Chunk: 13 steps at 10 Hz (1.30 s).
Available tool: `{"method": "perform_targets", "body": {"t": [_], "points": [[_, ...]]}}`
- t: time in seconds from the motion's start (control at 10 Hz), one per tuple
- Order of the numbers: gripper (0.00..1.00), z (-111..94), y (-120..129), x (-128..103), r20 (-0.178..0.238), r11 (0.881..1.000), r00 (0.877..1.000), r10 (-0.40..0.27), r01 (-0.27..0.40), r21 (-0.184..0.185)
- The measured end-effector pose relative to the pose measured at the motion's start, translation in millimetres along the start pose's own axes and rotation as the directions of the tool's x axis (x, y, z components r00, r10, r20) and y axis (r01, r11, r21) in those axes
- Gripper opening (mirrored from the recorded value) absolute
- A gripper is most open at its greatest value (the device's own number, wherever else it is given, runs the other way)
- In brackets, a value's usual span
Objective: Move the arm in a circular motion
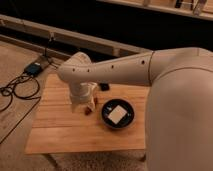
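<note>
The arm [125,67], cream-white with thick tubular segments, entered from the right edge of the frame, where its bulkiest segment filled the lower right. It ran leftward across the upper middle to a rounded joint at centre left. Small dark screw holes dotted the long segment. From that joint a shorter section dropped straight down over the wooden table [65,135]. The gripper [81,106] hung at the bottom of that section, left of centre, well above the far half of the tabletop. Whether it was released or clenched could not be told, since the wrist housing covered it from above. A small reddish-brown object [89,111] lay on the wood just beside the gripper, to its lower right; contact between the two could not be judged. Right of that, near the frame's centre, sat a round black bowl [107,121] holding a flat white rectangular piece [117,114]; any label on the piece could not be read. A small dark item [104,87] lay near the table's far edge, just under the arm's long segment. At upper left, on the floor, was a bluish box [34,68], with dark cables [12,92] looping toward the left edge. A pale ledge [60,36] ran diagonally across the top of the frame behind the table.
</note>
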Motion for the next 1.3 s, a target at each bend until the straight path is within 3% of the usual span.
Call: {"method": "perform_targets", "body": {"t": [0.6, 0.9, 1.3], "points": [[0.65, -3, -14, 8, -0.01, 1.0, 1.0, 0.018, -0.018, -0.021], [0.65, -9, -46, 6, 0.006, 0.996, 0.997, 0.076, -0.076, -0.037], [0.65, -21, -113, -30, 0.068, 0.986, 0.984, 0.165, -0.163, -0.031]]}}
